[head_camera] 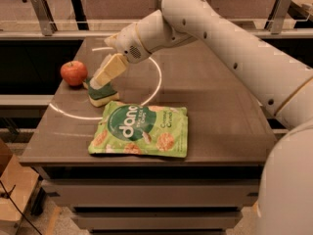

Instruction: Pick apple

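Observation:
The apple (74, 73) is small, round and red. It sits near the left edge of the brown table (215, 106). A green sponge (102, 94) lies just right of it. My gripper (101, 81) hangs over the sponge, its cream fingers pointing down and left, a short way right of the apple and not touching it. My white arm reaches in from the right.
A green snack bag (139, 130) lies flat near the table's front, below the sponge. A thin white ring of light runs across the tabletop. Railings and a dark gap lie behind the table. A cardboard box (12, 180) stands at the lower left on the floor.

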Controlling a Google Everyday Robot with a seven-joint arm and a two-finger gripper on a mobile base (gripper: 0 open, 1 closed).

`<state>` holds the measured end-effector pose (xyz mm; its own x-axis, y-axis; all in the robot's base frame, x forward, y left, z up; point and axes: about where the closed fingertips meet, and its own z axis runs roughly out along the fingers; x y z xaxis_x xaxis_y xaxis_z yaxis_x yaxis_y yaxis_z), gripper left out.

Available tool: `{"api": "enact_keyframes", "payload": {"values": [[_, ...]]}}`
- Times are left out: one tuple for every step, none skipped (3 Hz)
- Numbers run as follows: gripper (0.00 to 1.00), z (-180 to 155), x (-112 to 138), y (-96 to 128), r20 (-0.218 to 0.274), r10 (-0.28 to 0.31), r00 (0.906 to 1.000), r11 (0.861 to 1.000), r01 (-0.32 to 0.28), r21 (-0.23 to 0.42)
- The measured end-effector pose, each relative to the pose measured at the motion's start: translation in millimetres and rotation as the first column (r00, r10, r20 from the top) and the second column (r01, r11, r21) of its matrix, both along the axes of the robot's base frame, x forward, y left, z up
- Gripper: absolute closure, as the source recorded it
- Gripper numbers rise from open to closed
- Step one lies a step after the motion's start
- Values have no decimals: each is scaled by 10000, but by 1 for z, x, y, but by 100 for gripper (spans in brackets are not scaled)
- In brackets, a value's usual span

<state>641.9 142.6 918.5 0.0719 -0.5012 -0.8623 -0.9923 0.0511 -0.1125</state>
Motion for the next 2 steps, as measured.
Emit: {"api": "enact_keyframes", "payload": {"values": [[0,-7,7,29,65,373,9993,9992,-374,127],[0,-15,11,57,84,727,9973,9971,-729,207]]}}
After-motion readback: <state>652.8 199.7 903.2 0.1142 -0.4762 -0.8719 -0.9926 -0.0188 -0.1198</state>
